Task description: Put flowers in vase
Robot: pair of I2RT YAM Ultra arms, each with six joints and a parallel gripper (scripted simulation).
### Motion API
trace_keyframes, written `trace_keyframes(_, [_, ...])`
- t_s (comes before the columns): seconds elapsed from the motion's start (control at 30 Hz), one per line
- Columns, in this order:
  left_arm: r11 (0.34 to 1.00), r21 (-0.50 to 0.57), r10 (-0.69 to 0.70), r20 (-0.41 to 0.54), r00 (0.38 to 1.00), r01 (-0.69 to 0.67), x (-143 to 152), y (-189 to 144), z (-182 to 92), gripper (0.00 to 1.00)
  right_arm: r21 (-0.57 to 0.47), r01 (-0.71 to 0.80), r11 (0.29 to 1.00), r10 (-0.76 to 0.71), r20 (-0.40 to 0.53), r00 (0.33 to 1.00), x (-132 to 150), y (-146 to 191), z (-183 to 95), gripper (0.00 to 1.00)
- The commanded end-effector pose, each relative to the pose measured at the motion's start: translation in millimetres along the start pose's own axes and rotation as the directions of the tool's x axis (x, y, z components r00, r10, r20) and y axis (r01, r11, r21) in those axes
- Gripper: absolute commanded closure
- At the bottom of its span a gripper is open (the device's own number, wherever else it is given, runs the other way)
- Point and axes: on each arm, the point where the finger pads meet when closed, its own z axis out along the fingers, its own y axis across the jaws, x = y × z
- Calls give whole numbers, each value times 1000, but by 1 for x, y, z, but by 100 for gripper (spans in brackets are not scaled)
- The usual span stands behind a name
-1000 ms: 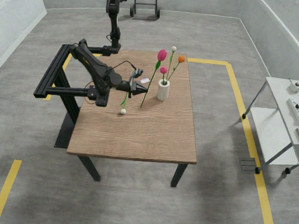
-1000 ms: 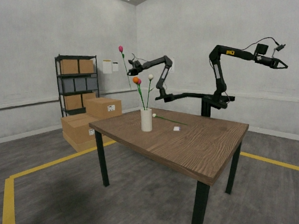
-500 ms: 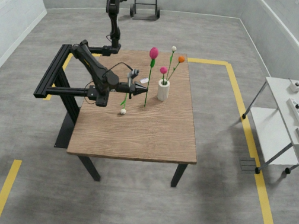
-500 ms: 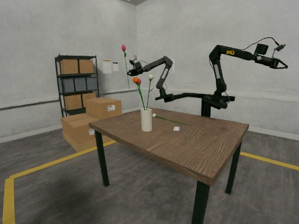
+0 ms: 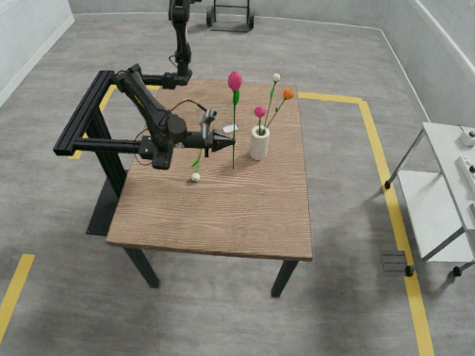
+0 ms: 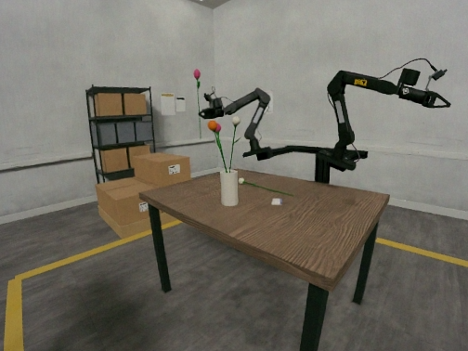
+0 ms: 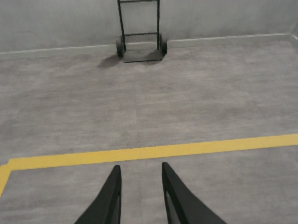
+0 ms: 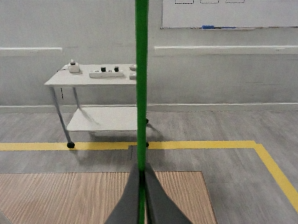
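Three flowers in white vase (image 5: 258, 144) (image 6: 229, 188) — small card (image 5: 230, 128) (image 6: 277, 201) nearby, boxes (image 6: 162, 166) behind

A green stem (image 8: 142, 90) runs upright through the middle of the view, from the top edge down to the right gripper (image 8: 141, 169), whose dark fingers are closed on it; a short stretch of stem shows below the fingertips. Beyond lies the wood-grained worktop (image 8: 90, 192), its far edge and one corner in sight. Yellow tape (image 8: 210, 145) crosses the grey floor behind. Farther back stands a white two-level cart (image 8: 59, 78), partly behind the stem, carrying a power strip (image 8: 106, 74). A whiteboard (image 8: 225, 16) hangs on the wall.
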Motion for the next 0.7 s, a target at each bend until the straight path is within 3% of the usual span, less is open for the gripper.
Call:
trace_keyframes(0.0, [1000,-7,-5,32,999,5,-8,1,-2,70,-7,14,1000,-14,37,999,-7,0,-1,100])
trace_keyframes(0.3, [1000,-7,-5,32,999,5,-8,1,-2,70,-8,0,1000,0,27,1000,2,-2,0,100])
trace_keyframes(0.67, [1000,-7,-5,32,999,5,-8,1,-2,70,-17,38,999,-37,62,997,-8,9,-4,100])
